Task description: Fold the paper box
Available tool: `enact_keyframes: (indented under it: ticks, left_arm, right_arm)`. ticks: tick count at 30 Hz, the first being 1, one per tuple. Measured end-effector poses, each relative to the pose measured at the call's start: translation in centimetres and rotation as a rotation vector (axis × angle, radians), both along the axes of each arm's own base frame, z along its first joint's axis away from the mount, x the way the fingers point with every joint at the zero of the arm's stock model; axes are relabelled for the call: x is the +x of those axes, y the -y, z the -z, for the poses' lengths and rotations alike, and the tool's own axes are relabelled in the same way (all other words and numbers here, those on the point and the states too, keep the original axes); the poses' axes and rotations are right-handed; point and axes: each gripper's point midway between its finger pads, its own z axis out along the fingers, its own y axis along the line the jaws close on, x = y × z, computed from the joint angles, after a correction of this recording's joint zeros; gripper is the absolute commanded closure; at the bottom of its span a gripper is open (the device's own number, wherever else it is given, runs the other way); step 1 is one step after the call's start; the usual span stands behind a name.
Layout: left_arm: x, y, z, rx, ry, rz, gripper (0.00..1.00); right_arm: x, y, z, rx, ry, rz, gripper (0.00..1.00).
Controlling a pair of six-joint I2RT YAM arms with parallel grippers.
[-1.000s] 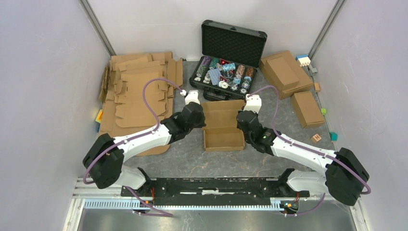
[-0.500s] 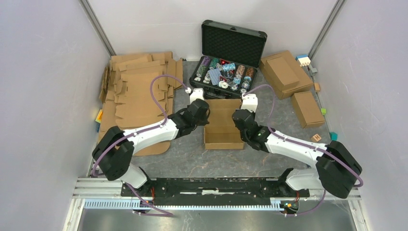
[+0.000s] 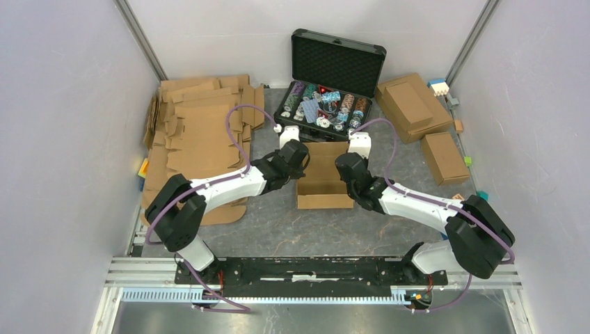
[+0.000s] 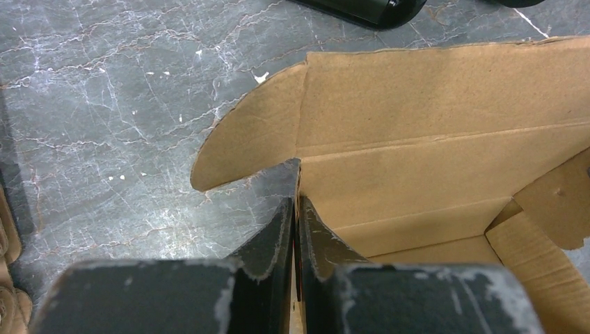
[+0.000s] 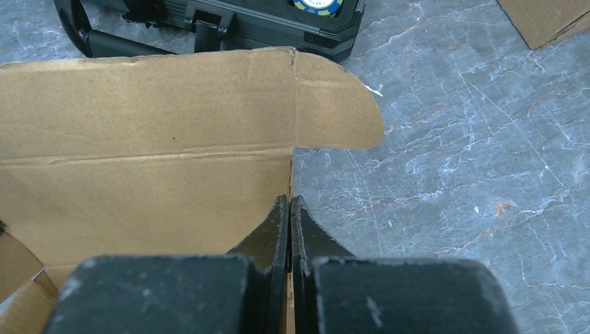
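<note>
Left hand [image 4: 295, 209]: jaws nearly together, pinched on the top edge of the paper box [image 3: 323, 177]'s left side wall, thin card sandwiched betw the fingers. Right hand [image 5: 289, 205] mirrors it on the opp wall. Its jaws are all but touching and the wall edge runs straight into the slit betw them, so I read it as clamped on card too.

Box sits betw the two hands on the bench [image 3: 278, 229], open side up, front + side walls raised. Lid panel goes back beyond the fingertips toward the black case [image 3: 327, 104]; leaning or lying flat, can't tell. Its far edge is close to the case front, contact unclear. Just ahead & outboard of the left hand a rounded flap [image 4: 243, 149] sticks out sideways from the lid panel. Same on the right hand's outer side.

Handling, my read:
- Single-ply card, v. light, nothing inside. It'll slide on the bench w/ any sideways push, so it needs both hands on it.
- Stiff across panels, bends readily only at the creases. Off-crease force will buckle it for good.
- Matte surface, so a light pinch shd hold w/o slipping. Hard squeeze gains nothing.
- Best hold: wall top edges near the back corners, close to the hinge lines, not mid-panel.
- For the lid, take its far edge and tuck the flaps inside the walls first.
- Risk: lifting one side only twists the shell & pops the walls open.
</note>
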Motion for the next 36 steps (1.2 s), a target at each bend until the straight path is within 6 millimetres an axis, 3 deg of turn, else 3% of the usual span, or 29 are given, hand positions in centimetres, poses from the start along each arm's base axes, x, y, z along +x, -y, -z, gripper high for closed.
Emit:
enact_keyframes:
  ticks: [18, 29, 36]
  left_arm:
    - [-0.9, 0.4, 0.1, 0.003, -0.022, -0.078, 0.86]
    - [-1.4, 0.6, -1.2, 0.026, -0.006, -0.144, 0.86]
    - [-2.3, 1.0, 0.5, 0.066, 0.015, -0.148, 0.86]
  right_arm:
    - [-1.1, 0.0, 0.0, 0.068, 0.002, -0.021, 1.00]
    - [-1.4, 0.1, -0.4, 0.099, 0.025, -0.022, 1.00]
    - [-1.6, 0.5, 0.5, 0.086, 0.016, -0.018, 1.00]
